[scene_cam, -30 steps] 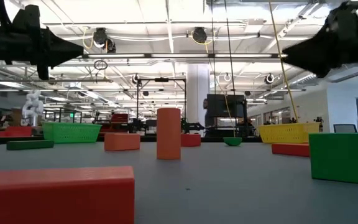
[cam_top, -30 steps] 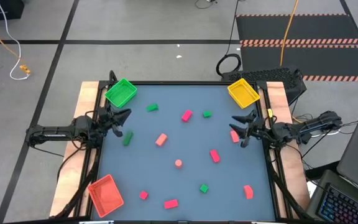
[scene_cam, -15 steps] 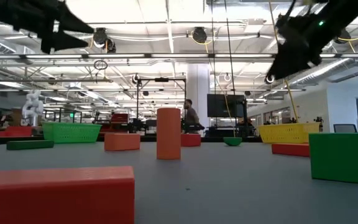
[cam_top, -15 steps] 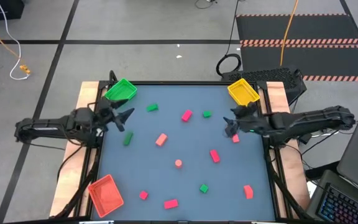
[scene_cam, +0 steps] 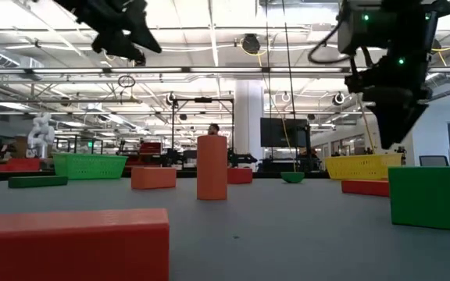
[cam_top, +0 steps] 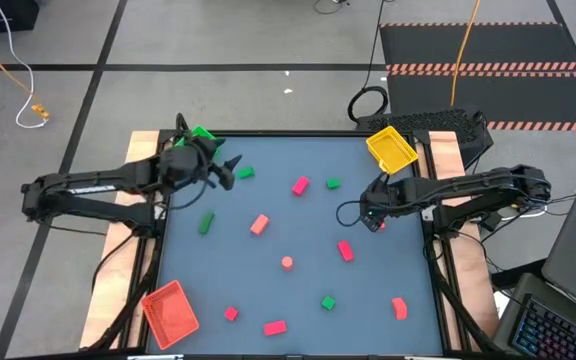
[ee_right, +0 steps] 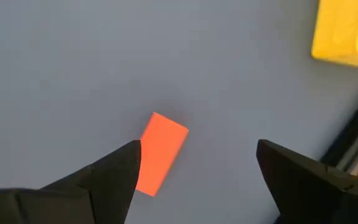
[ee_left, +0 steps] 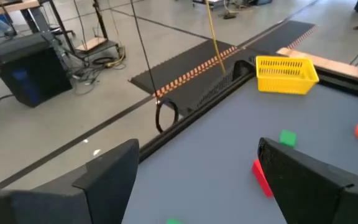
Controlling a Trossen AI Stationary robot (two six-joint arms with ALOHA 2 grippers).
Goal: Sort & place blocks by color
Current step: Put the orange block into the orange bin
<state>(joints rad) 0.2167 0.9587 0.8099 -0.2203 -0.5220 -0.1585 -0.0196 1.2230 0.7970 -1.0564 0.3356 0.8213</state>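
Three trays (cam_top: 391,150), about a dozen blocks (cam_top: 259,224), right gripper (ee_right: 194,171) wide open, now above a red block (ee_right: 160,152), left gripper (ee_left: 197,180) open, moved beside green tray.

Three trays were set at the table's (cam_top: 268,150) corners: one (cam_top: 201,135) at the far left, partly covered by the left arm, one (cam_top: 391,149) at the far right, one (cam_top: 171,311) at the near left. The blocks (cam_top: 260,224) were scattered between them, well apart from one another. A round block (cam_top: 287,263) was placed near the middle. The left gripper (cam_top: 230,171) was high above the table near the far-left tray. The right gripper (cam_top: 370,219) was held above a block (ee_right: 159,153) below the far-right tray, with its fingers spread to either side.
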